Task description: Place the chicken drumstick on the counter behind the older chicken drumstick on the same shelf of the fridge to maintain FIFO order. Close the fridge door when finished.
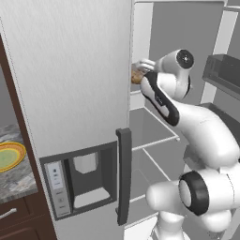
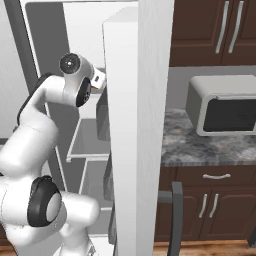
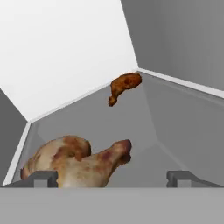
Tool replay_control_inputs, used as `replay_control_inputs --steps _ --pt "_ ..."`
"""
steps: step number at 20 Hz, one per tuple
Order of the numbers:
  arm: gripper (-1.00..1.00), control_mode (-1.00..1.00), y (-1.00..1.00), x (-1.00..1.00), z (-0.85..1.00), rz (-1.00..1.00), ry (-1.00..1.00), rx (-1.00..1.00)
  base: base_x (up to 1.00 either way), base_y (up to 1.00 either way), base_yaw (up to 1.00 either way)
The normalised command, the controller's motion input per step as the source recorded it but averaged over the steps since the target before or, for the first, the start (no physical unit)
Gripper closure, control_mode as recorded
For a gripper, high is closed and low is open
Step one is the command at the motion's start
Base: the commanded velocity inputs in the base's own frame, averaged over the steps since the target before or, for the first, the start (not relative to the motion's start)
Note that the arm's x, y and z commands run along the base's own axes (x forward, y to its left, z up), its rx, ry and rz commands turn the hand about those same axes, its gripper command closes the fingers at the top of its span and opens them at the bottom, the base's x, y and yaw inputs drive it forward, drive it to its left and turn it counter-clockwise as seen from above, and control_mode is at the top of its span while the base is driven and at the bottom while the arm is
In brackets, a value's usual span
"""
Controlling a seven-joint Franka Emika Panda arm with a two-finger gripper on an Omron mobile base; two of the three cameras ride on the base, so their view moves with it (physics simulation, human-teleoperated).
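Spreading wide, the gripper (image 3: 112, 177) overlooks both drumsticks, the chicken drumstick (image 3: 124, 87) seemingly behind the older chicken drumstick (image 3: 78, 159).

Setting: rendered home kitchen. Evidence: fridge (image 1: 70, 93) with water dispenser (image 1: 82, 180); beside fridge, speckled stone bench (image 2: 210, 145) carrying microwave (image 2: 222, 106); dark brown cabinets (image 2: 210, 30) above.

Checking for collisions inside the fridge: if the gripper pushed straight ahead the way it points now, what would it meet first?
Probably the older chicken drumstick, lying right ahead of the open gripper; the chicken drumstick sits farther back on the shelf.
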Motion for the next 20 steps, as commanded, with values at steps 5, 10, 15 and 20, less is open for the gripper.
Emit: replay_control_inputs --steps 5,10,15,20 --pt "-1.0 -1.0 0.05 -1.0 0.27 -0.06 0.0 0.0 0.0 0.0 0.0" --pt "-1.0 -1.0 0.0 -1.0 0.02 -0.12 0.0 0.0 0.0 0.0 0.0" --pt "-1.0 -1.0 -0.01 -1.0 0.0 -0.07 0.0 0.0 0.0 0.0 0.0" --pt "-1.0 -1.0 -0.06 -1.0 -0.07 0.0 0.03 0.0 0.0 0.0 0.0"
